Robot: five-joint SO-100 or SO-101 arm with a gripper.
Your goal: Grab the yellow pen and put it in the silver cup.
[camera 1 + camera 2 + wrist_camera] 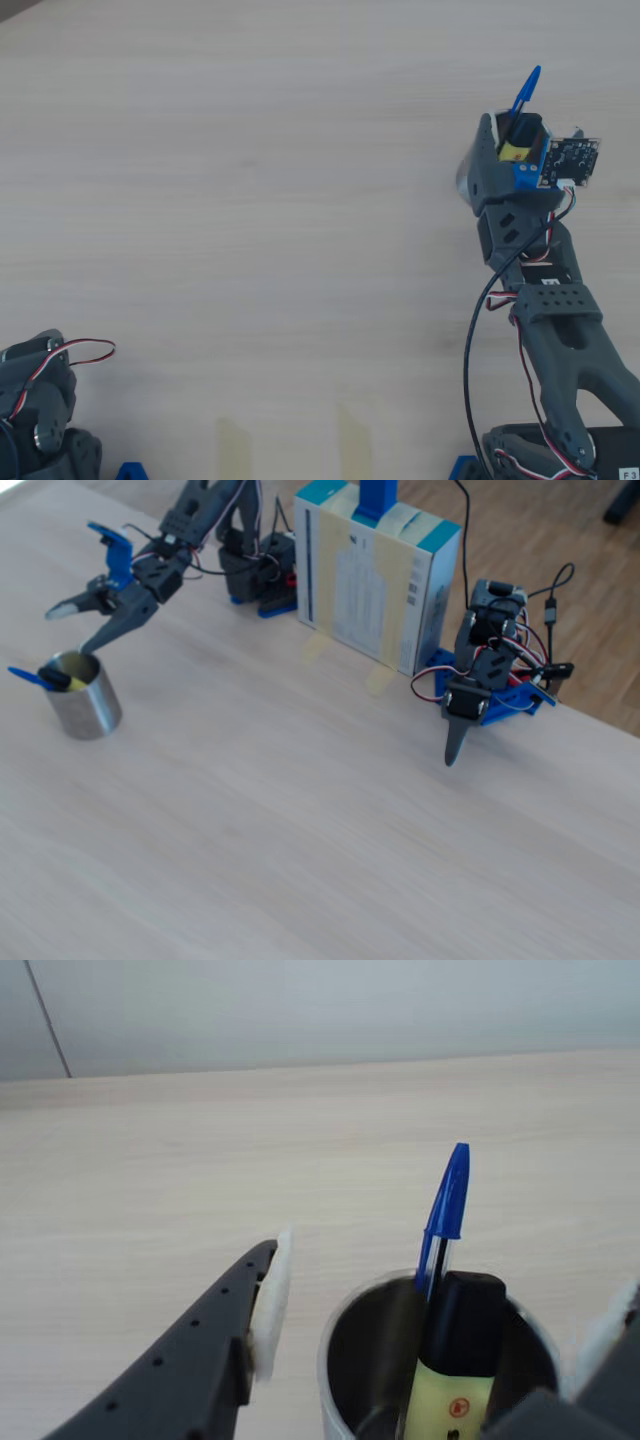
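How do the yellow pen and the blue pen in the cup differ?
The yellow pen is chunky, with a pale yellow barrel and a black cap; the blue pen is thin, with a blue cap. The blue pen sticks well above the silver cup's rim, while the yellow pen's cap barely clears it. Both stand cap-up inside the cup, side by side, and the open gripper holds neither.
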